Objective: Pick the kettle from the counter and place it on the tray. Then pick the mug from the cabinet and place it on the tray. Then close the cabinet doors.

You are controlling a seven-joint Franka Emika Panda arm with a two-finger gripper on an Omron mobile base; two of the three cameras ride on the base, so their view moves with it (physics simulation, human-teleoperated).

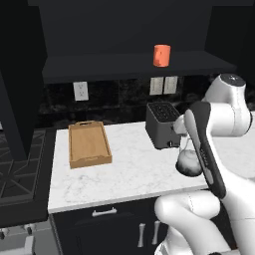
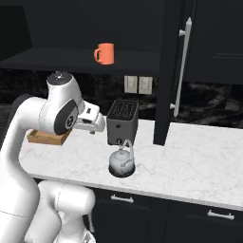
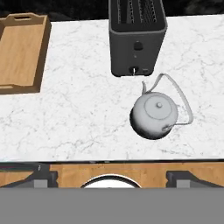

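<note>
- Toaster front, upper middle of the hand view: a round knob and small controls, any marking too small to read.
- Wall outlets, upper middle of the right base view: plain pale plates, blank as far as can be told.
- Gripper, bottom of the hand view: fingers spread wide toward the two lower corners, released, nothing clamped between them and nothing touched.
- Kettle, right of centre in the hand view: upright on the marble counter, just in front of the toaster, thin handle arching to the right, clear of the fingers.
- Same kettle in the right base view, lower middle, below and to the right of the hand, near the counter's front edge.
- Wooden tray, upper left of the hand view: flat on the counter, well apart from kettle and toaster, with only bare wood inside.
- Orange mug, top of the right base view: upright on the shelf of the dark cabinet, handle to the left.
- Cabinet door, right of centre in the right base view: swung open, edge-on, beside a silver bar handle.
</note>
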